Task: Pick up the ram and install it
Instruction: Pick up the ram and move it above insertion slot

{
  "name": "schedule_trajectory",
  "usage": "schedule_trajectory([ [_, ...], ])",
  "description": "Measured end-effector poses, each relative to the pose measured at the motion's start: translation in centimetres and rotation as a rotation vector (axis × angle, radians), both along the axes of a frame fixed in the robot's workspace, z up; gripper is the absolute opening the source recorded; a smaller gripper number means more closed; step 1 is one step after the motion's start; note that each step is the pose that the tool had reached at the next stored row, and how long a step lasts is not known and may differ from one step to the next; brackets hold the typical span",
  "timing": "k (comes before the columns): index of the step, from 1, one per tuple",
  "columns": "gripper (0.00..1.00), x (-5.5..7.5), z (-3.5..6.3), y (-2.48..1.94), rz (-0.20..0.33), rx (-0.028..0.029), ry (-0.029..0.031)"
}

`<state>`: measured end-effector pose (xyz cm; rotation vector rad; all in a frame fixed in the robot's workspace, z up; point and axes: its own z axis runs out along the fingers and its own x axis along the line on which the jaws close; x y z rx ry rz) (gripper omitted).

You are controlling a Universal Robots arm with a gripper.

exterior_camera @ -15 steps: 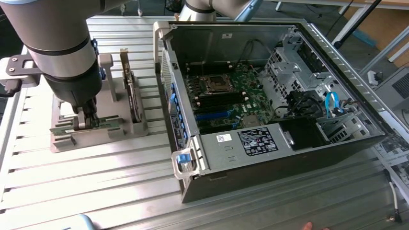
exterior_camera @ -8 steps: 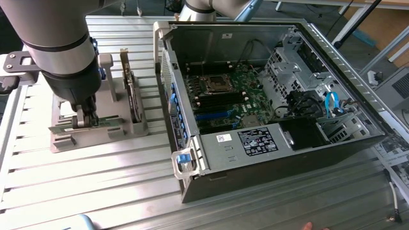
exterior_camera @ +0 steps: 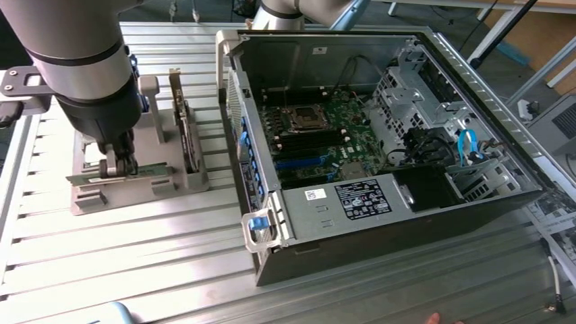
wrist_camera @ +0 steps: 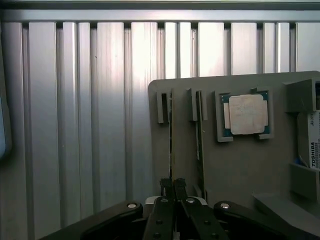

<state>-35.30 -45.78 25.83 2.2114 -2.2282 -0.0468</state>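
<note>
**End effector pinched on ram, ram lifted out of holder**

- End effector: narrow, fingers nearly together. They clamp the top edge of the ram, one finger per side. Arm comes down approx. vertical over it.
- Ram: thin green stick, held long edge down just above a slot of the grey holder. It's the slot closest to the holder's outer edge. Raised, not seated.
- Holder: flat on the ribbed metal surface, towards the surface's edge at the exterior view's left.
- Next slot over: another ram stick, upright, parallel w/ ram, close but apart.
- Past that, in a square recess of the holder: processor, silver lid up.
- At the holder's far edge from the ram: hard drive, partly in frame.
- PC case: side open, lying on the surface just beside the holder, towards the exterior view's right. Motherboard exposed inside.
</note>
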Motion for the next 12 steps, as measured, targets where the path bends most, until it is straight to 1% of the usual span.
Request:
schedule_trajectory([
  [12,0.12,0.0,1.38,0.00,-0.004,0.0000,0.0000],
])
